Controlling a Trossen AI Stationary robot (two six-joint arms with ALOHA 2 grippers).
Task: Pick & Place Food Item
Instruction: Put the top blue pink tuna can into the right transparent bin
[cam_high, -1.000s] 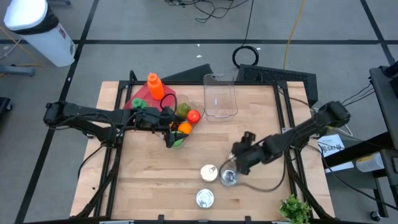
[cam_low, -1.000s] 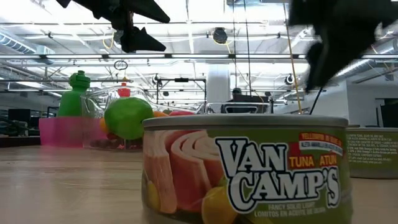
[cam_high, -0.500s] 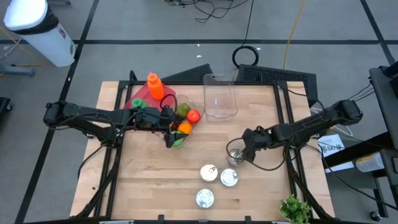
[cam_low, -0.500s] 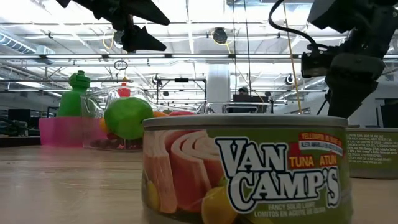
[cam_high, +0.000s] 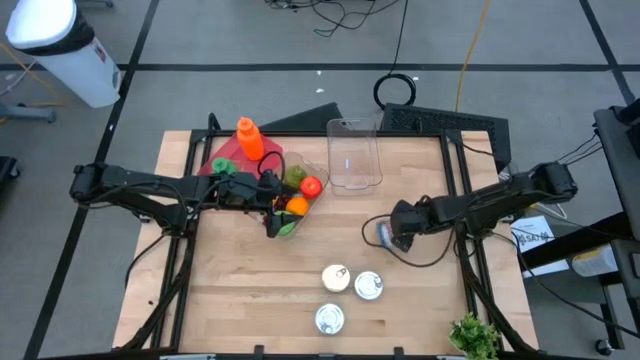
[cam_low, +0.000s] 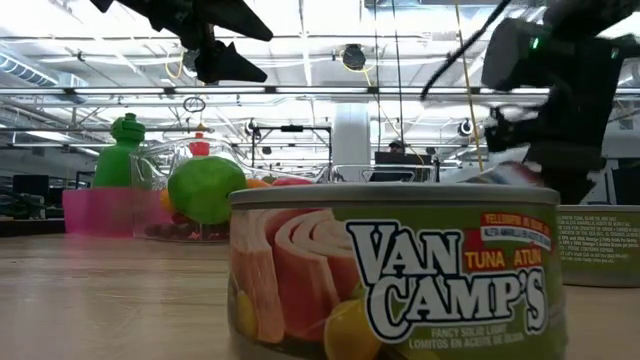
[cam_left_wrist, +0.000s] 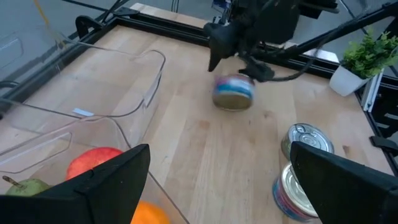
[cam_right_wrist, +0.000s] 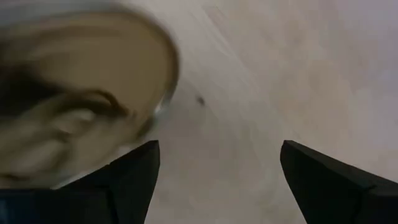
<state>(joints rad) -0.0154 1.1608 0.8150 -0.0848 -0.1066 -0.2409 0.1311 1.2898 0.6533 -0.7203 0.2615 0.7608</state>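
Observation:
A tuna can (cam_high: 383, 232) is at the table's middle right, tipped and blurred; the left wrist view shows the can (cam_left_wrist: 233, 93) on a slant just under my right gripper (cam_left_wrist: 236, 62). My right gripper (cam_high: 393, 234) points down over it, open, with bare table between the fingers (cam_right_wrist: 134, 174). The can's flat end (cam_right_wrist: 81, 81) lies off to one side of them. My left gripper (cam_high: 275, 205) hangs open above a clear bin (cam_high: 268, 160) of fruit. Three more cans (cam_high: 369, 286) stand near the table's front edge. My right gripper comes from above over the tipped can. The can's flat end (cam_right_wrist: 146, 118) lies beside one finger, not between the two. I cannot tell whether that finger touches it.
An empty clear bin (cam_high: 354, 155) stands at the far middle. An orange bottle (cam_high: 248, 138) and a pink tray (cam_high: 225, 160) are at the far left. A small plant (cam_high: 475, 335) sits at the near right corner. The nearest can (cam_low: 395, 270) fills the low view.
My right gripper has gone from over the cans by the front edge toward the table's far and right side, rolling as it went. A can has travelled with it from beside those cans, and it now shows tipped and blurred.

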